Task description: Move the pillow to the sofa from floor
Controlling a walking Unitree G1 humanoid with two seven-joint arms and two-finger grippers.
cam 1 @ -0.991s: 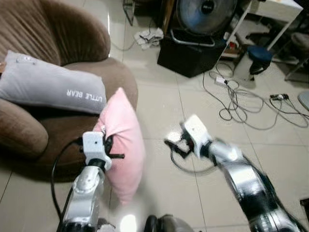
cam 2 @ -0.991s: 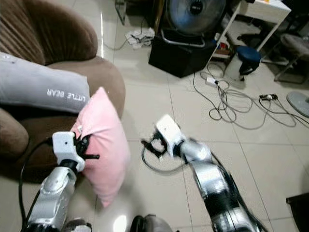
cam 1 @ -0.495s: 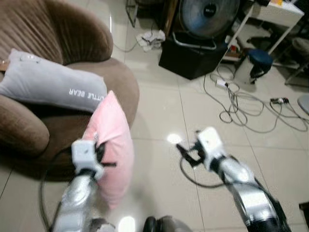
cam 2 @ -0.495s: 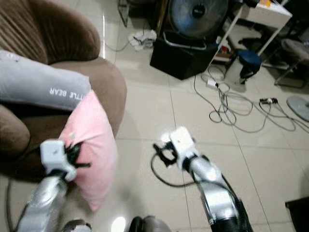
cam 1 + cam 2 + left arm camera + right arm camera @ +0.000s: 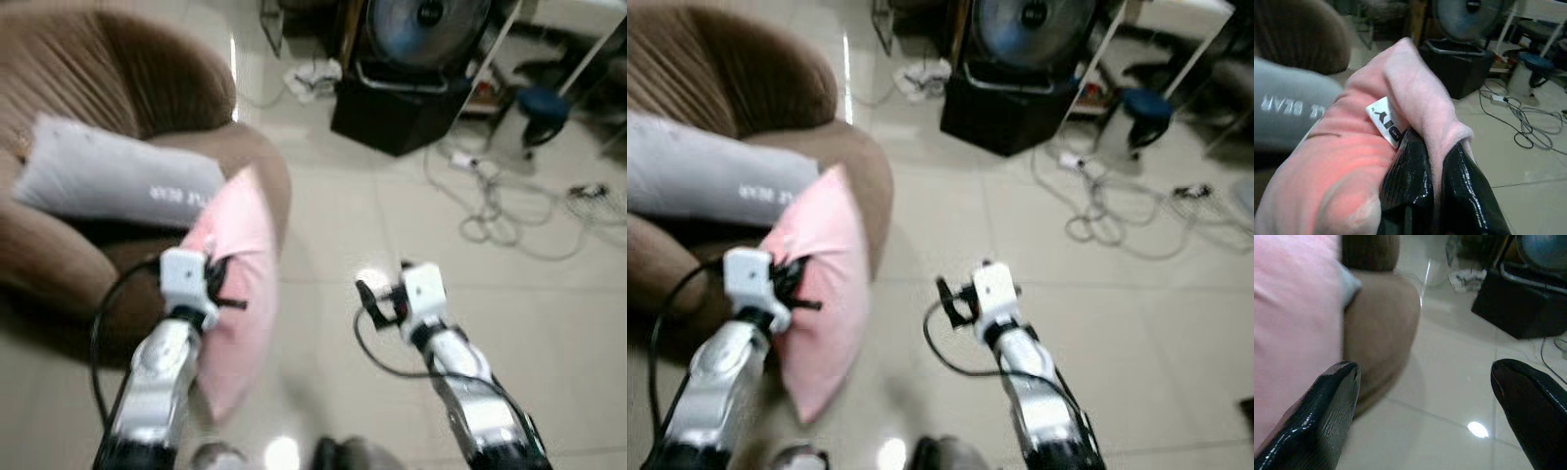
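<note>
The left gripper [image 5: 1432,181] pinched a fold of the pink pillow [image 5: 240,294], its two black fingers [image 5: 1405,181] pressed together on the fabric beside a small white label [image 5: 1385,121]. The pillow hung upright off the floor [image 5: 343,225], its upper corner at the front edge of the brown sofa [image 5: 88,117], just beside the grey cushion [image 5: 108,181] printed "LITTLE BEAR" that lay across the sofa seat. Compared with half a second earlier, the pillow sat about as close to that front edge, while the whole head view had shifted and blurred, so the camera had moved. The right gripper [image 5: 1425,396] hovered over the tiles with its fingers [image 5: 1327,411] spread wide, holding nothing, and it stood about as far from the pillow as before. A black box [image 5: 402,103] with a fan [image 5: 416,24] on it stood near the far edge of the floor, with loose cables [image 5: 490,211] to its right
</note>
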